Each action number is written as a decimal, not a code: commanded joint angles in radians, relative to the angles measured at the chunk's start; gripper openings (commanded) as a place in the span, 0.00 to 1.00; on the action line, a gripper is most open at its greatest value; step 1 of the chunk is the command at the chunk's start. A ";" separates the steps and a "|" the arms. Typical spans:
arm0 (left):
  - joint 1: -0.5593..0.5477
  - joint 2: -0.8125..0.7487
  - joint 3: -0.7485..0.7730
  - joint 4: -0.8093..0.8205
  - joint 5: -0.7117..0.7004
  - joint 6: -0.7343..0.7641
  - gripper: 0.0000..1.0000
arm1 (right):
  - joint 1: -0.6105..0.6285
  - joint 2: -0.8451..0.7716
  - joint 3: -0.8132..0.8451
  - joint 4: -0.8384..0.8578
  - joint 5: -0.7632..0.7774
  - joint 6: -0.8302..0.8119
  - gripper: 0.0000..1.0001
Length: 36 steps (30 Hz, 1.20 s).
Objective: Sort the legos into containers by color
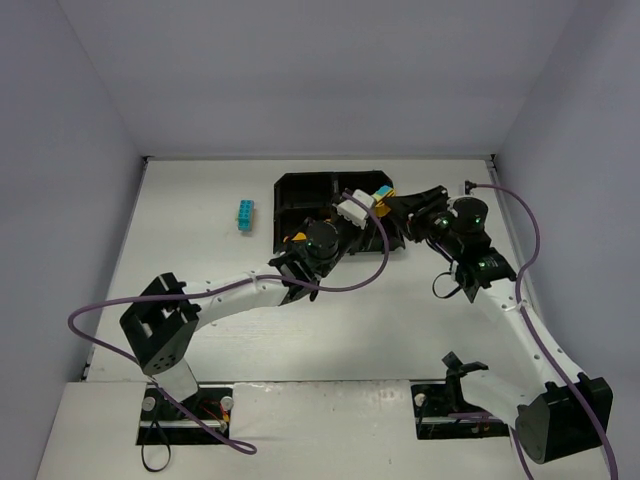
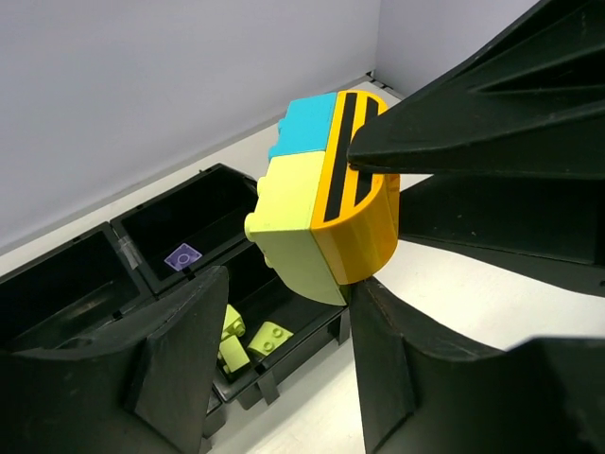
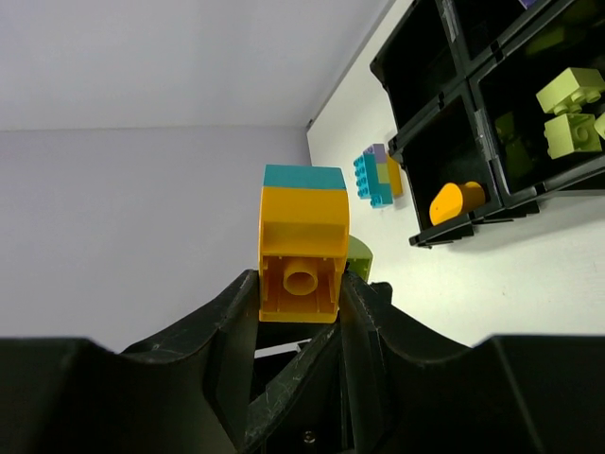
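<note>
While I hung near the tray (image 1: pixel 296 190), right hand (image 3: pixel 300 284): pinched orange lego (image 3: pixel 301 246)
Left hand (image 2: pixel 291 284): at the same lego

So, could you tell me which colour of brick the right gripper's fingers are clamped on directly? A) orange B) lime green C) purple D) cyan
A: in the right wrist view the orange brick sits pinched between the fingers of the right gripper, with a cyan brick only stacked on top of it.
</note>
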 commanded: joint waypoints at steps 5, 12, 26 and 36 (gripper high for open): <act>0.014 -0.057 -0.030 0.105 -0.080 0.040 0.47 | 0.006 -0.025 -0.020 0.032 -0.030 -0.030 0.00; 0.026 -0.072 -0.047 0.113 -0.103 0.040 0.47 | 0.003 -0.033 -0.052 -0.004 -0.044 -0.037 0.00; 0.040 -0.163 -0.173 0.037 -0.054 -0.037 0.47 | -0.006 0.002 -0.014 -0.101 -0.044 -0.194 0.00; 0.069 -0.313 -0.146 -0.356 -0.027 -0.221 0.73 | -0.011 0.128 0.062 -0.143 -0.200 -0.737 0.00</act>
